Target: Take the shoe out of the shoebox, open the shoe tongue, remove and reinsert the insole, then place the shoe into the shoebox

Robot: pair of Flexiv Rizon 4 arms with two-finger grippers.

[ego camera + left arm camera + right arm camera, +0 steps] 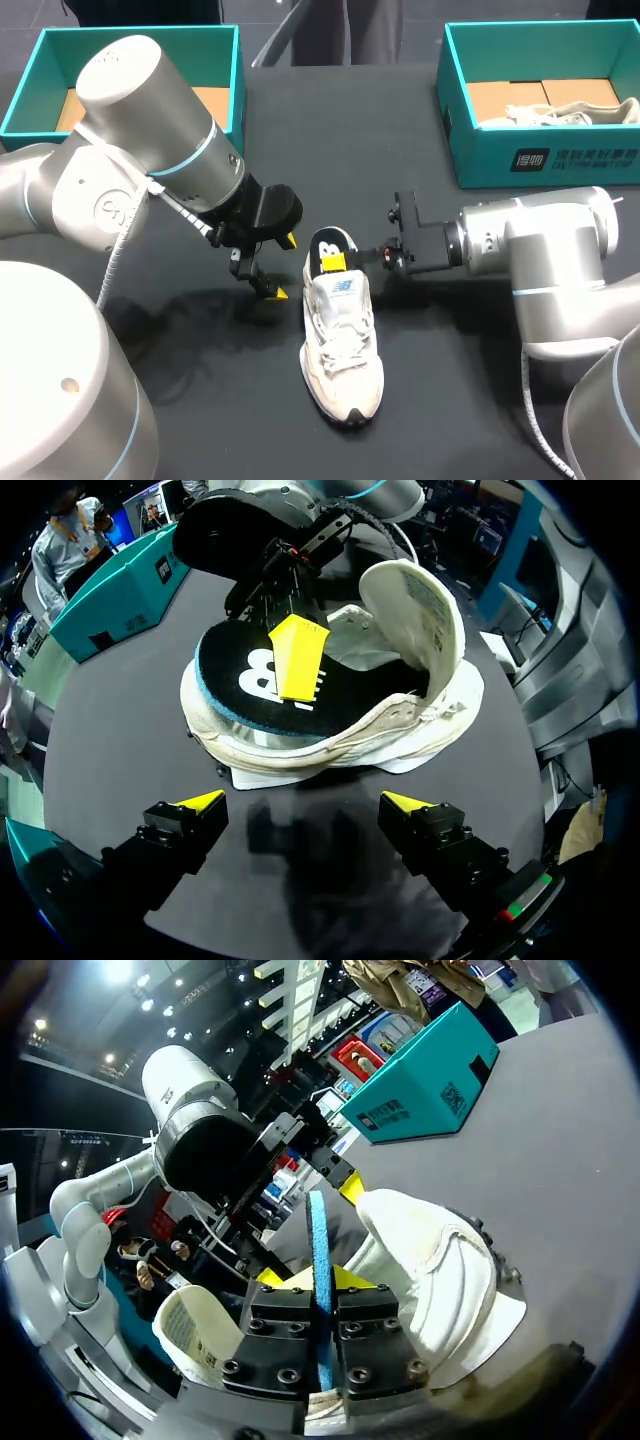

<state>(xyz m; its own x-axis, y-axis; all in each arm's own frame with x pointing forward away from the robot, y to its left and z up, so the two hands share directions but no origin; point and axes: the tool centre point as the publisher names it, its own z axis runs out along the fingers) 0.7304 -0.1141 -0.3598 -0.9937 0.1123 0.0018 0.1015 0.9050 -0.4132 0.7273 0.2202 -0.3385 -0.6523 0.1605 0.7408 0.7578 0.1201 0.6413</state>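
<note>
Dark and matte, the table (480, 400) carries two teal shoeboxes with straight cardboard walls. The left shoebox (140, 32), at 10 o'clock, shows only a brown cardboard sheet (212, 100) inside. The right shoebox (540, 160), at 2 o'clock, holds brown cardboard flaps and a pale second shoe (575, 115). At the table's middle lies the white shoe (340, 350), on its sole, with the toe to 6 o'clock and the heel to 12. Its padded tongue (415, 600) is folded up and back. The insole (330, 243), flat and black with a blue foam edge, rises from the heel opening. The right pincer (335, 262) is clamped on it from 3 o'clock. The left pincer (284, 268) hangs with its fingers spread and nothing between them, at 9 o'clock of the heel, not touching.
</note>
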